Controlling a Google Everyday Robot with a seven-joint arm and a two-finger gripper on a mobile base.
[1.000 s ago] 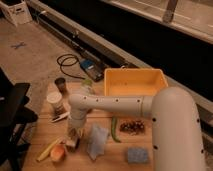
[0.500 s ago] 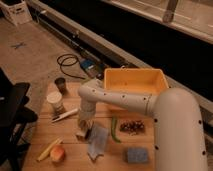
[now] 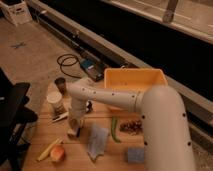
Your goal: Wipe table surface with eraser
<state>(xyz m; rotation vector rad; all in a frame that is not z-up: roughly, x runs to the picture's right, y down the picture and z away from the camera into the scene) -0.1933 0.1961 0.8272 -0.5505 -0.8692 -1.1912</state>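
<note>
The table surface [image 3: 44, 131] is a light wooden plank top in the lower half of the camera view. My white arm reaches in from the lower right and bends down to the gripper [image 3: 74, 129], which points down at a slight tilt at the left-middle of the table. The eraser [image 3: 73, 133], a small tan block with a dark strip, sits between the fingers with its underside against the wood. The gripper hides the block's top.
A blue-grey cloth [image 3: 97, 140] lies just right of the gripper, with a green pod [image 3: 114, 130], brown bits [image 3: 131, 126] and a blue sponge [image 3: 135, 155] beyond. A white cup [image 3: 55, 102], a dark can [image 3: 61, 85], a yellow bin [image 3: 135, 82], a white utensil [image 3: 60, 118], yellow and orange fruit [image 3: 54, 151] and a black chair [image 3: 12, 115] surround it.
The gripper slid right across the table with the eraser, then came back left to about where it started. The other objects stayed put.
</note>
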